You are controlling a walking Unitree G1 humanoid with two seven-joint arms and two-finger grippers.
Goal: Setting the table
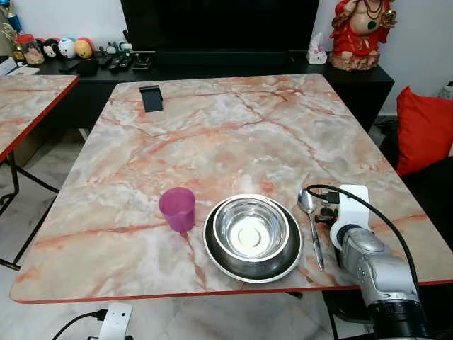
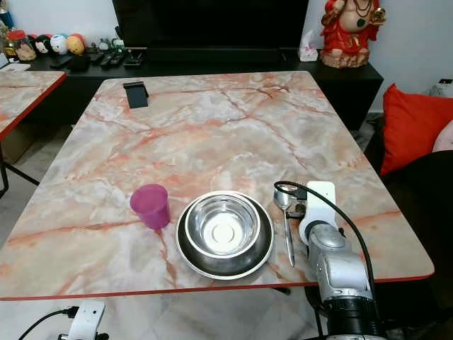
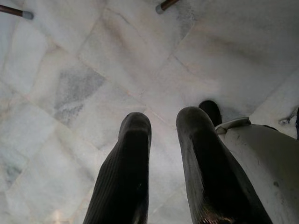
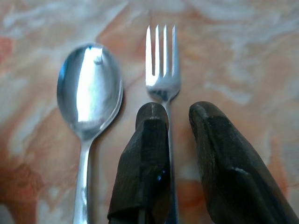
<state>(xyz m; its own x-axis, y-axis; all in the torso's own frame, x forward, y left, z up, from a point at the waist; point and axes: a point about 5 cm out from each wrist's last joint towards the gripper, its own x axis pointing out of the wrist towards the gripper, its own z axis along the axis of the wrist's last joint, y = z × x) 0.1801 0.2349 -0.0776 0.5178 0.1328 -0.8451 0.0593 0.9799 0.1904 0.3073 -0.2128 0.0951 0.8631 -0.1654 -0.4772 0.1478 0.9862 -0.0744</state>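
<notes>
On the marble table (image 1: 212,134), a steel bowl (image 1: 251,229) sits in a dark plate (image 1: 283,265) near the front edge, with a purple cup (image 1: 177,208) just left of it and a spoon (image 1: 310,221) just to its right. The right gripper (image 4: 177,114) hovers low over a fork (image 4: 161,70) lying beside the spoon, its fingers slightly parted with the handle between them. The left gripper (image 3: 163,126) hangs over the floor, fingers slightly apart.

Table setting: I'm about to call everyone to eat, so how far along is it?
Nearly done. The steel bowl sits in its plate, with the purple cup to its left and the spoon to its right. The right claw is open over the fork lying beside the spoon. It only has to withdraw.
</notes>
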